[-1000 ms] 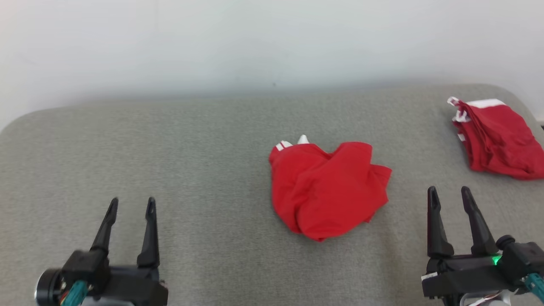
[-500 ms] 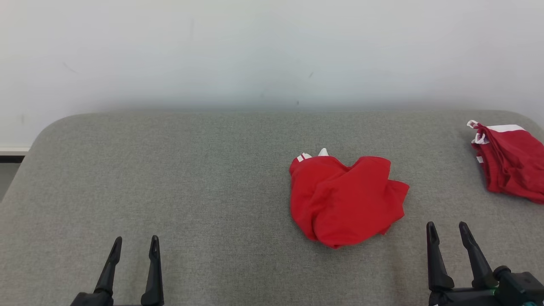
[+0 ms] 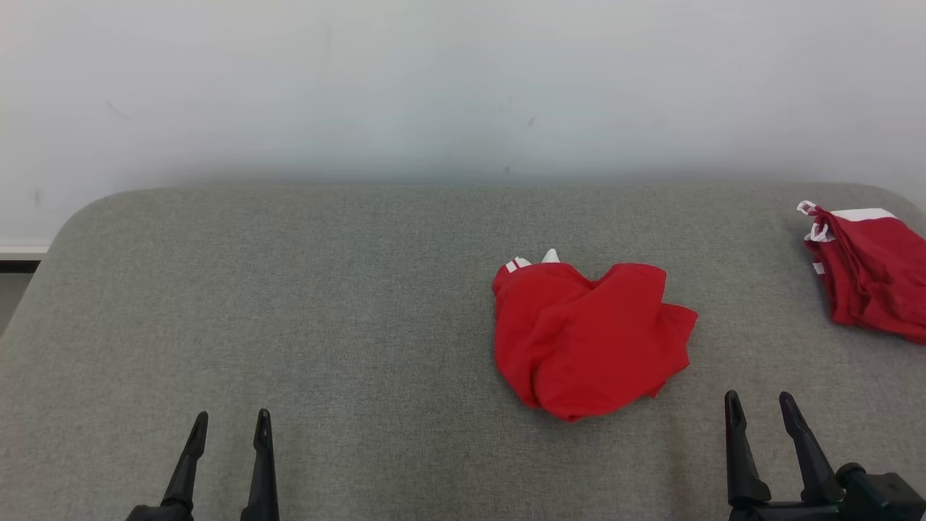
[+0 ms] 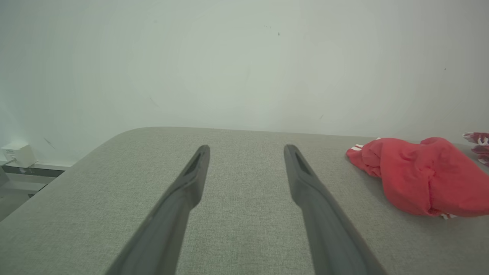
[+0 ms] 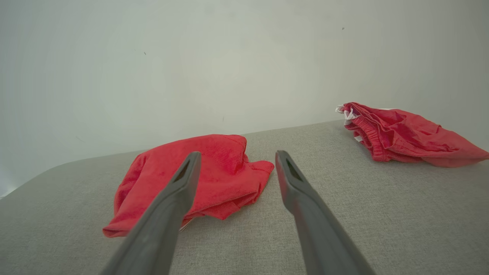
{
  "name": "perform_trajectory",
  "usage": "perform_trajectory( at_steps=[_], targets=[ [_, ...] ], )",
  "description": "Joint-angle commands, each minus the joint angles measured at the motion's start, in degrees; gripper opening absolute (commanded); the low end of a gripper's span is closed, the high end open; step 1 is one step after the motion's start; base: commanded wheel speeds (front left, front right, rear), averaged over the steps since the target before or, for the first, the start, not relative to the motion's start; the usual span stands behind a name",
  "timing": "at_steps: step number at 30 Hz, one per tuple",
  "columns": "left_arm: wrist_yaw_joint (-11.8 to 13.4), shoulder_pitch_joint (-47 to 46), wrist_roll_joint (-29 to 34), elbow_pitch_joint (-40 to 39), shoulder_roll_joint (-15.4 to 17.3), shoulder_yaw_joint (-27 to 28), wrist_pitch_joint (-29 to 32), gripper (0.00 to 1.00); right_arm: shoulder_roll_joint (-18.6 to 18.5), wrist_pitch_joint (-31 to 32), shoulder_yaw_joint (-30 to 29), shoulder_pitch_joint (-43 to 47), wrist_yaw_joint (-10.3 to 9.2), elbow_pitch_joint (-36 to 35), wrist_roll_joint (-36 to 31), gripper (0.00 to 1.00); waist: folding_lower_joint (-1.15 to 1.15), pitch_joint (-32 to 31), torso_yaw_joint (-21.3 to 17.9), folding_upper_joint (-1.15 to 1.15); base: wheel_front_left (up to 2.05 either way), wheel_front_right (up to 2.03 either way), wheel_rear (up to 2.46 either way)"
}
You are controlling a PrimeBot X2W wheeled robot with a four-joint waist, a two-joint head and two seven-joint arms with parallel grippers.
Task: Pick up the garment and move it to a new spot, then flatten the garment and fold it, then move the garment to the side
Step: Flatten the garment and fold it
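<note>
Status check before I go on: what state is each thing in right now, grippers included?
Centre garment: crumpled in a heap on the table, not held.
Right garment: loosely bunched near the table's right edge, untouched.
Left gripper: open, empty.
Right gripper: open, empty, short of the centre garment.

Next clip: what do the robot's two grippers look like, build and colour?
The left gripper and right gripper each have two long, slim, black fingers tapering to pointed tips. In the left wrist view, a finger looks plain grey. Behind the right gripper's fingers sits a black housing with a rounded knob.
</note>
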Motion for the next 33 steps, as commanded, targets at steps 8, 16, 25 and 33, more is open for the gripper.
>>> perform_trajectory(
  at_steps=[8, 16, 25, 33],
  targets=[
    [-0.5, -0.5, 1.2, 0.2, -1.0, 0.6, -0.2, 1.0, -1.4, 0.0, 0.1, -3.4, -0.12, 2.0, 0.8, 1.0, 0.0, 1.3, 0.2, 0.0, 0.0, 0.0, 0.0],
    [-0.7, -2.9, 1.4, 0.9, -2.0, -1.1, -0.2, 1.0, -6.7, 4.0, 2.5, -17.1, -0.12, 9.1, 3.4, 1.0, 0.0, 4.5, 3.0, 0.0, 0.0, 0.0, 0.0],
    [-0.9, -5.9, 0.3, 2.7, -2.4, -2.9, -0.2, 1.0, -12.2, 11.4, 7.1, -32.8, -0.12, 23.6, 5.6, 1.0, 0.0, 8.3, 7.6, 0.0, 0.0, 0.0, 0.0],
    [-0.5, -7.9, -1.7, 3.6, -2.4, -5.4, -0.2, 1.0, -15.0, 15.6, 10.1, -39.8, -0.12, 36.0, 8.9, 1.0, 0.0, 10.8, 10.3, 0.0, 0.0, 0.0, 0.0]
  ],
)
